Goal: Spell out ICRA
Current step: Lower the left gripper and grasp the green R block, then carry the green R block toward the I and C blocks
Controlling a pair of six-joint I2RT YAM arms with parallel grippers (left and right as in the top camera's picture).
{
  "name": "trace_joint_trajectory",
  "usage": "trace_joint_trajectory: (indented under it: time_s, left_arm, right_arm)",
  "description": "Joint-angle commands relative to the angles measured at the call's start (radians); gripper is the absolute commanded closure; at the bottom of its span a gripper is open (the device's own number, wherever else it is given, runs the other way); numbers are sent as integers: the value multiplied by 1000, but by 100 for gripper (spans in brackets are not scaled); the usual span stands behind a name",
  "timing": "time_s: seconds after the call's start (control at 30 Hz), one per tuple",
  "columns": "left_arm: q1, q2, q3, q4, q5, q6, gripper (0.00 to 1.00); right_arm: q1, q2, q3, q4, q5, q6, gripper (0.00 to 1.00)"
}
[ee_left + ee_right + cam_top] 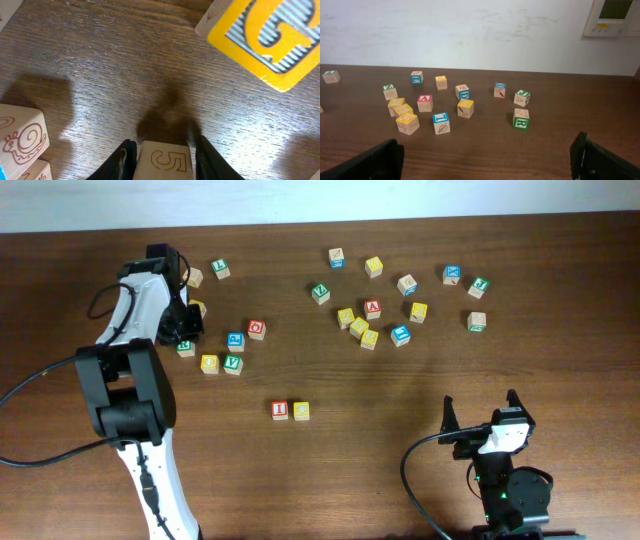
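Toward the far-left edge of the counter [330,480], my left gripper [164,148] is around a small wooden block [165,161]. Its visible side face bears a 5. Its letter face is hidden, so I cannot tell whether it belongs in the word. A yellow G block [265,35] lies just ahead and a snail-picture block [20,137] off to one side.

Word row, centre of counter: red I block [280,410] and yellow C block [301,411], side by side and nearly touching. The green R block [521,119] and red A block [424,103] lie loose in the right-hand cluster, well apart from the row.

My right gripper [487,160] stands wide and empty near the front edge.

Handling, as judged: each cube looks light, rigid and smooth-faced, so it could slip under an off-centre pinch. It is best taken squarely on two opposite side faces, low and centred, with the letter kept uppermost.
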Motion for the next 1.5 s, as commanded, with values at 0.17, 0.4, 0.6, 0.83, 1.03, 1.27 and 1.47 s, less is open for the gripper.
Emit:
trace_joint_trajectory:
  time_s: [0.17, 0.4, 0.6, 0.83, 1.03, 1.27, 1.47]
  left_arm:
    - [-1, 20, 2, -45, 6, 2, 61]
    - [-1, 20, 2, -43, 6, 2, 69]
    - [-1, 20, 2, -50, 6, 2, 78]
    - [-1, 19, 31, -89, 9, 1, 81]
    - [-1, 18, 231, -249, 96, 2, 84]
    - [-2, 18, 541, -522, 352, 2, 89]
    - [-73, 18, 575, -587, 571, 2, 89]
  right_arm:
    - [-6, -7, -5, -6, -2, -3, 2]
    - [-6, -7, -5, -6, -2, -3, 2]
    - [-6, -7, -5, -6, -2, -3, 2]
    - [-6, -7, -5, -6, -2, -3, 2]
    - [-6, -7, -5, -6, -2, -3, 2]
    - [-6, -7, -5, -6, -2, -3, 2]
    - [-6, -7, -5, -6, -2, -3, 2]
